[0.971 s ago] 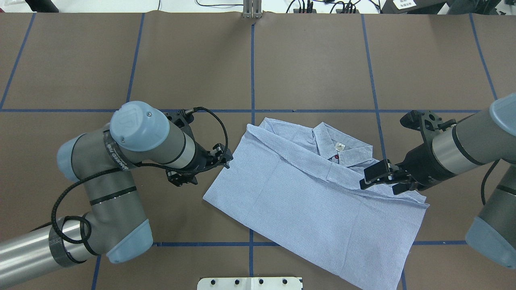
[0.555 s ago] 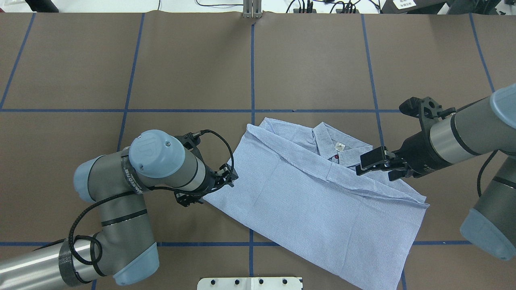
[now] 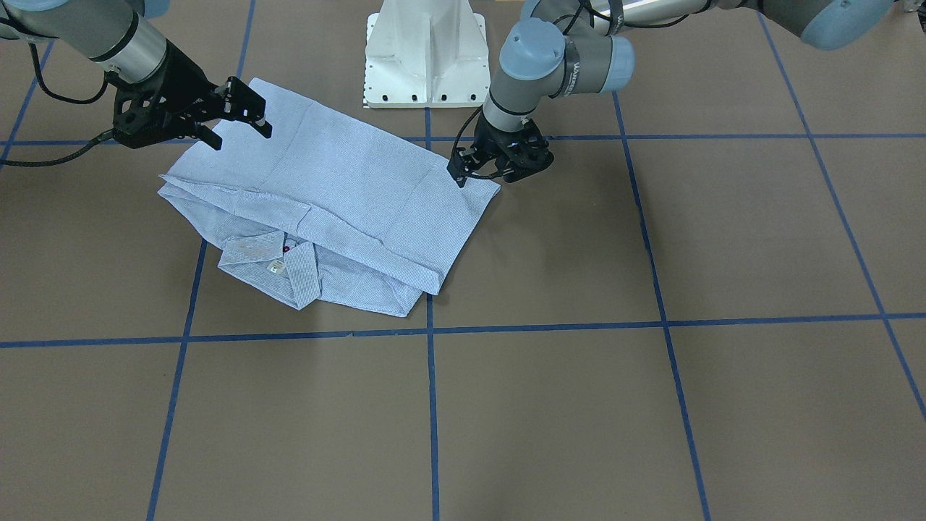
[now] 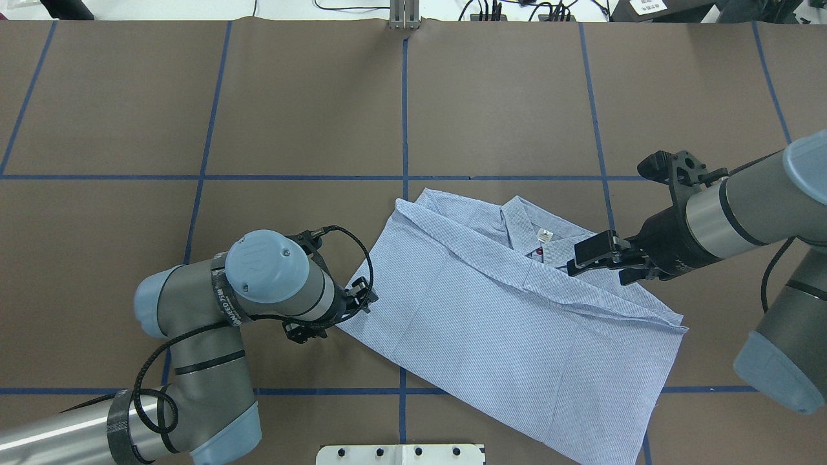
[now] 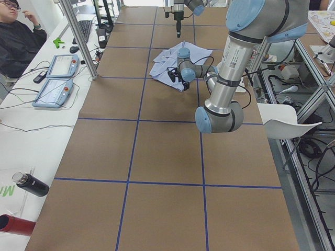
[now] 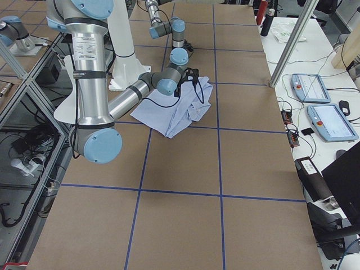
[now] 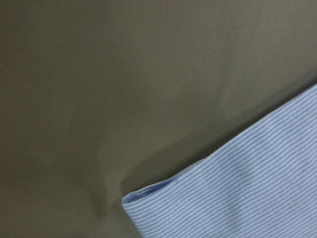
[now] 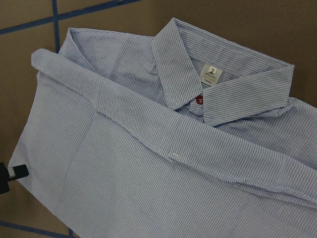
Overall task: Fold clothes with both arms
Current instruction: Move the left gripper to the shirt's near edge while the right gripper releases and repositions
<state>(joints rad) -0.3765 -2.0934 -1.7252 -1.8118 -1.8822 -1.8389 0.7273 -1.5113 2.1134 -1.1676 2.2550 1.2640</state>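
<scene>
The light-blue striped shirt [image 4: 504, 316] lies folded on the brown table, collar and white neck label [image 4: 545, 236] facing up; it also shows in the front view [image 3: 340, 188]. My left gripper [image 4: 336, 315] points down over the shirt's left corner, fingers apart, holding nothing; the front view [image 3: 492, 172] shows it at that corner. The left wrist view shows only the corner hem [image 7: 148, 193] on the table, no fingers. My right gripper [image 4: 610, 261] is open and empty high above the shirt's right shoulder beside the collar [image 8: 198, 74]; it also shows in the front view [image 3: 231, 123].
The white pedestal base [image 4: 400, 454] stands at the near table edge, close to the shirt's hem. Blue tape lines [image 4: 404, 97] grid the table. An operator [image 5: 15, 42] and control pendants [image 5: 52, 91] are at a side bench beyond the far edge.
My left arm has moved toward the near edge, along the shirt's left side to its lower corner. My right gripper has shifted slightly left and farther, over the shoulder.
</scene>
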